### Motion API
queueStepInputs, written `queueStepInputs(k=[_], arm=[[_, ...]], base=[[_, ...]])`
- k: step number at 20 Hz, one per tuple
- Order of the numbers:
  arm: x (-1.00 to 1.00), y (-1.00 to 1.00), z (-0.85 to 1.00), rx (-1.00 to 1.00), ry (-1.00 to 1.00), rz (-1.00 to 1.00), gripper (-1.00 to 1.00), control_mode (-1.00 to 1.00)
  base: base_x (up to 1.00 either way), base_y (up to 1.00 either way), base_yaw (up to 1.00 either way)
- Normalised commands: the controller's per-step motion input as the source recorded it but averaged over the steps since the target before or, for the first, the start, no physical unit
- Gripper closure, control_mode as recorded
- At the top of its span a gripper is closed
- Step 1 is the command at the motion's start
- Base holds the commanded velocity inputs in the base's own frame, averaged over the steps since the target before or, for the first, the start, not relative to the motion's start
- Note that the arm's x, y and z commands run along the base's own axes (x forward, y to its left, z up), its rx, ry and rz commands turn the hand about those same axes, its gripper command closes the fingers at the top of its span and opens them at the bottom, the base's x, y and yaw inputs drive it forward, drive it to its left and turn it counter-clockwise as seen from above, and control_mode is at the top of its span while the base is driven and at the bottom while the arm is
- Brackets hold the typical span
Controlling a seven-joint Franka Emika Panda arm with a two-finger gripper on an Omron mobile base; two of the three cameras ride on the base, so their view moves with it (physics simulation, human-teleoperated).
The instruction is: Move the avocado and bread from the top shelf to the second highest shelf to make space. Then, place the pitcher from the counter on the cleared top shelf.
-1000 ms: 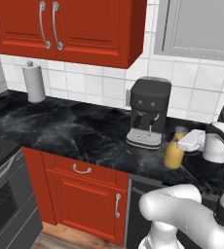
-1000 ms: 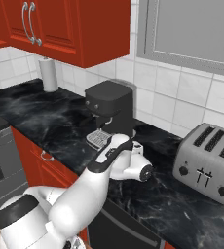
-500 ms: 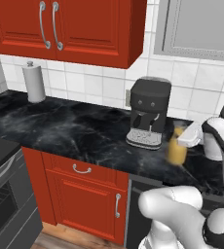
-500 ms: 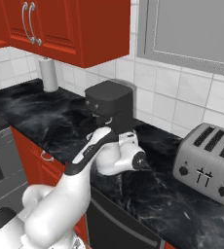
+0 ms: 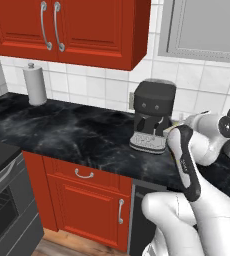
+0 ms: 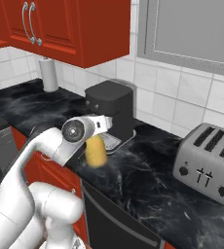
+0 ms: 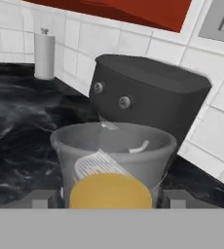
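Looking from the left base, the arm hides the pitcher beside the coffee machine [image 5: 153,112] on the table [image 5: 62,132]. From the right base, the pitcher [image 6: 96,151] hangs under the pincer [image 6: 97,138], at 7 o'clock of the machine. In the hand view, the pincer pinches the pitcher [image 7: 110,191].

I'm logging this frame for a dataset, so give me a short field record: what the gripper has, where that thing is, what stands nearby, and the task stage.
held item: tall yellow-orange pitcher with a pale rim
gripper: at the pitcher, a finger tip on either side; grip looks shut
pitcher position: in front of the black coffee machine, above the black marble counter; contact with the counter cannot be told
nearby: silver toaster to the right, white paper towel roll far left
task stage: pitcher not yet on a shelf
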Motion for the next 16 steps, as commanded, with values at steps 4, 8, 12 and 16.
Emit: queueStepInputs(k=[4,8,12,16], arm=[[-0.19,0.22,0.65,0.04,0.0,-0.22,1.0,-1.0],[-0.07,0.28,0.73,0.15,0.0,-0.09,1.0,-1.0],[0.0,0.3,0.63,0.18,0.06,0.0,1.0,-1.0],[0.0,0.44,0.27,0.1,0.19,0.06,1.0,-1.0]], base=[[0.0,0.0,0.0],[0.0,0.0,0.0],[0.0,0.0,0.0],[0.0,0.0,0.0]])
